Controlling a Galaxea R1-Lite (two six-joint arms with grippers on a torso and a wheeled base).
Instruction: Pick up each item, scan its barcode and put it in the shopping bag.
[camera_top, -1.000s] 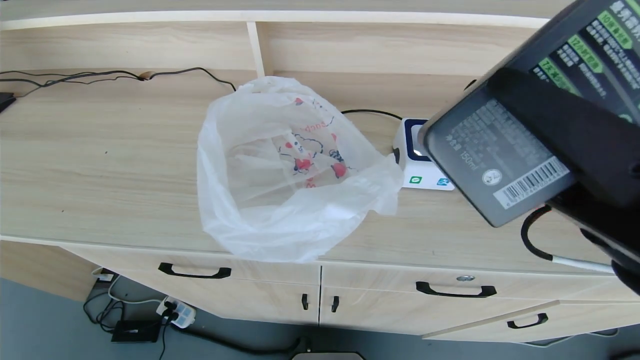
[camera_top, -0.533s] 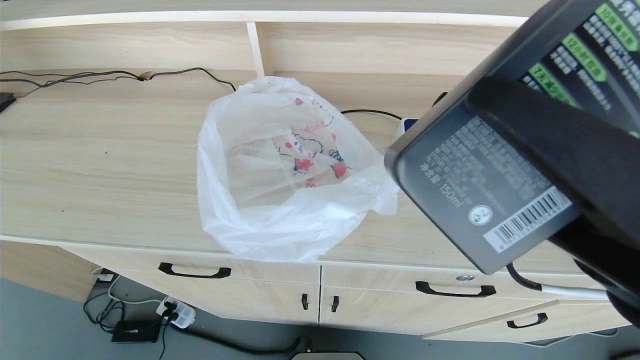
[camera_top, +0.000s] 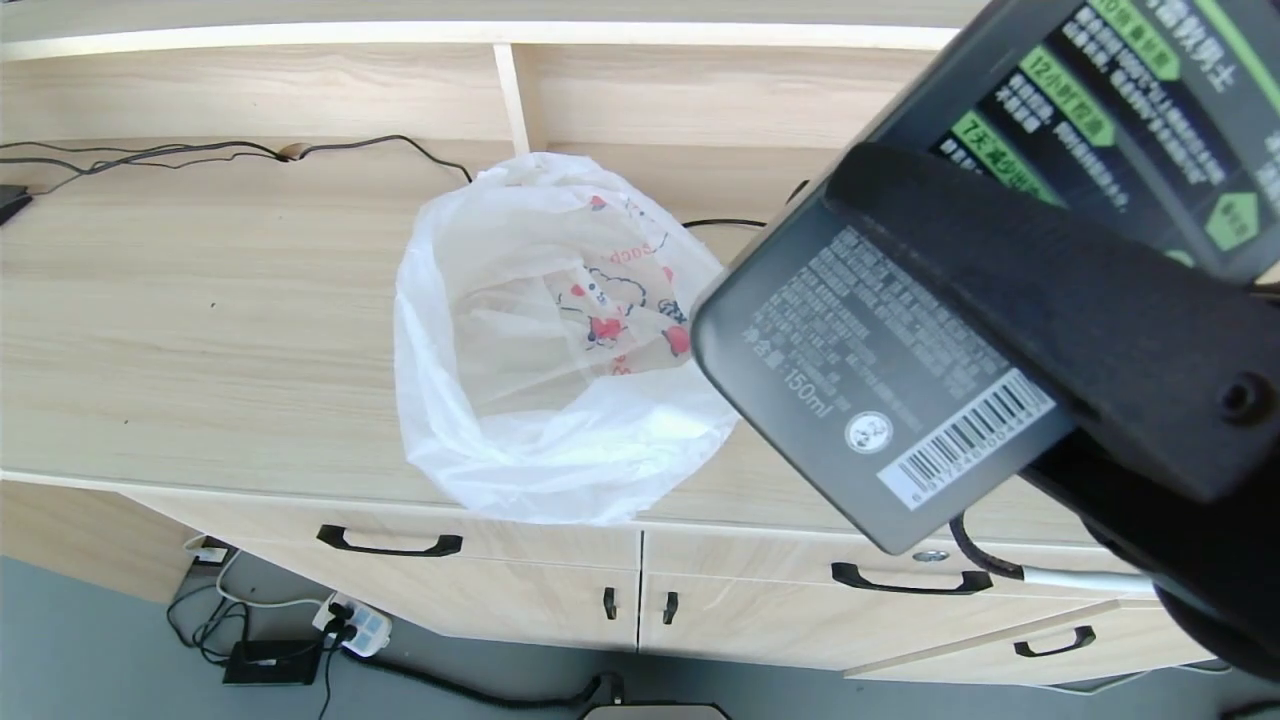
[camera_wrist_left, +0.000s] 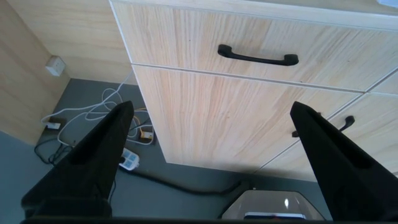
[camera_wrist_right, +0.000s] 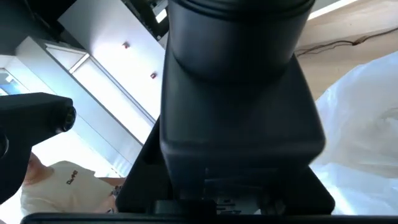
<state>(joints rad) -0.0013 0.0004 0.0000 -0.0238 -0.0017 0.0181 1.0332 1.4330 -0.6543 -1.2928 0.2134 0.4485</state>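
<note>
Left wrist view: the left claw (camera_wrist_left: 211, 109) hangs spread and empty by the drawers (camera_wrist_left: 205, 118), out of the way. The bag (camera_top: 560, 340) sits mouth-up on the counter (camera_top: 200, 300). Just right of it, the right claw (camera_top: 1040, 320) clamps the dark bottle (camera_top: 860, 370) over the bag's rim, probably ready to drop it in.

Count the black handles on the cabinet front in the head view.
5: one long handle at left, two short handles at the middle, two long handles at right. The bottle may hide more.
</note>
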